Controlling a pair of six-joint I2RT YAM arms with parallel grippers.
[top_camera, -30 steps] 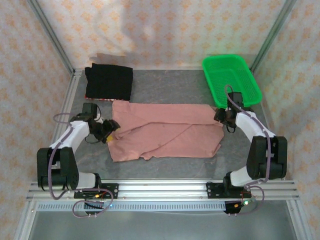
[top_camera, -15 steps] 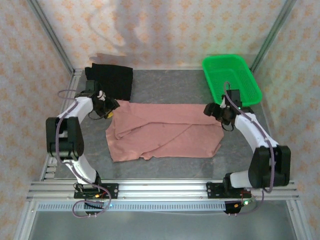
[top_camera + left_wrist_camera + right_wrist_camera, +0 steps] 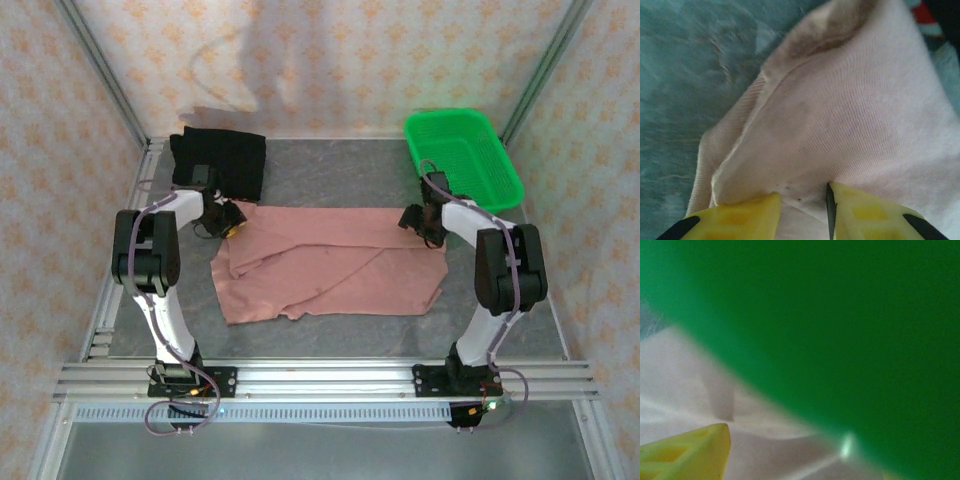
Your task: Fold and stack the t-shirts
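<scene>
Left pincer (image 3: 804,195) straddles a pink shirt (image 3: 855,115) fold toward the table's (image 3: 330,170) left edge, grip unconfirmed; right pincer (image 3: 412,217), spread, mirrors it, presumably for paired folding.

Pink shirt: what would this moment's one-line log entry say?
pink t-shirt partly folded | left gripper astride far-left corner | right gripper open over far-right corner | black t-shirt folded behind
</scene>
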